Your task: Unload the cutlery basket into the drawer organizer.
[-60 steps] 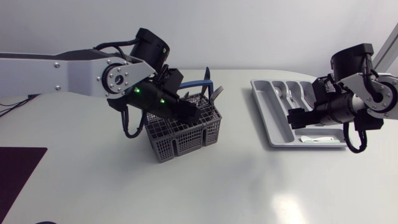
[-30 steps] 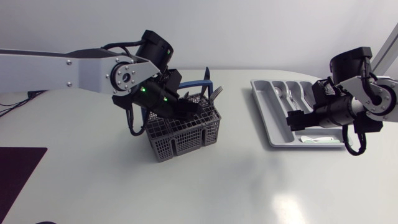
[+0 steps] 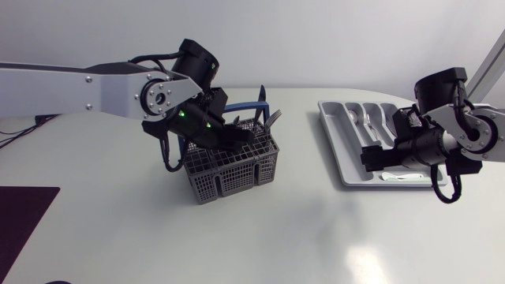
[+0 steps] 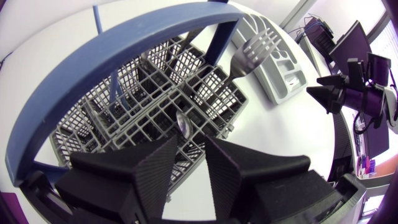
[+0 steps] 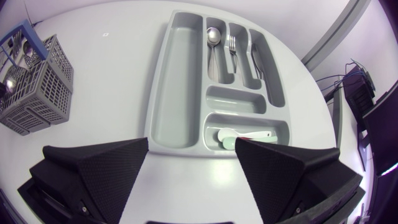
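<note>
The left hand point(image 4: 189, 148), fingers slightly spread, is hovering over the cutlery basket point(image 4: 143, 106) with a spoon point(image 4: 182, 124) standing bowl-up just ahead of their gap, while the right hand point(image 5: 191, 146) is hanging wide-spread over the drawer organizer point(image 5: 180, 81).

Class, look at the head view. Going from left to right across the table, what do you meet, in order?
left arm → cutlery basket → drawer organizer → right arm
</note>
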Controlling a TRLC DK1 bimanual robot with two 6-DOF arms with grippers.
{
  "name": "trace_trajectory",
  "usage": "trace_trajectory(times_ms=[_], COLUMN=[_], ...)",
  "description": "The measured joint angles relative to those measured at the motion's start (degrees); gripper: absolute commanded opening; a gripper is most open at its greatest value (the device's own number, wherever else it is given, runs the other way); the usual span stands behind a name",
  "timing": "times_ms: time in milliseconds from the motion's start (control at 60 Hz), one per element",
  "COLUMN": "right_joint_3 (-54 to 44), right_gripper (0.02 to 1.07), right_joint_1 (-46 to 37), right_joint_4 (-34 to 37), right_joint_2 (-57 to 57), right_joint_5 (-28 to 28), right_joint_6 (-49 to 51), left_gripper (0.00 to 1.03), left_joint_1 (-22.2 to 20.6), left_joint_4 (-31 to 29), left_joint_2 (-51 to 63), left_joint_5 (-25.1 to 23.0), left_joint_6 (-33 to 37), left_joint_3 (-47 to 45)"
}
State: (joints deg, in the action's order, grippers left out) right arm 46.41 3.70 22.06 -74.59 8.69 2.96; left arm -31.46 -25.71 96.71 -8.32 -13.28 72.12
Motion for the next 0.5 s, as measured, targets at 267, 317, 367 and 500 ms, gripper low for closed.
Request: trace_trajectory(times_ms=[267,317,367,500], right_joint_3=[-0.55,-0.55,-0.55,-0.39], right_gripper=[1.02,1.02,1.02,1.02], right_joint_1=[2.08,2.93,3.96,6.34], right_joint_4=[-0.07,-0.13,-0.55,-2.16], right_joint_2=[0.13,0.39,0.79,1.18], right_joint_5=[-3.23,-4.50,-5.33,-7.37], right_joint_6=[0.00,-0.02,-0.13,-1.64], left_gripper=[0.38,0.38,0.38,0.38], left_joint_1=[-0.79,-0.87,-0.85,-0.87], left_joint_4=[-6.01,-7.72,-8.70,-9.40], left_joint_2=[-10.34,-12.81,-14.97,-19.26], left_joint_5=[-5.14,-5.79,-6.01,-6.21], left_joint_6=[6.69,8.50,10.38,15.69], left_joint_3=[-1.86,-2.43,-3.63,-10.60])
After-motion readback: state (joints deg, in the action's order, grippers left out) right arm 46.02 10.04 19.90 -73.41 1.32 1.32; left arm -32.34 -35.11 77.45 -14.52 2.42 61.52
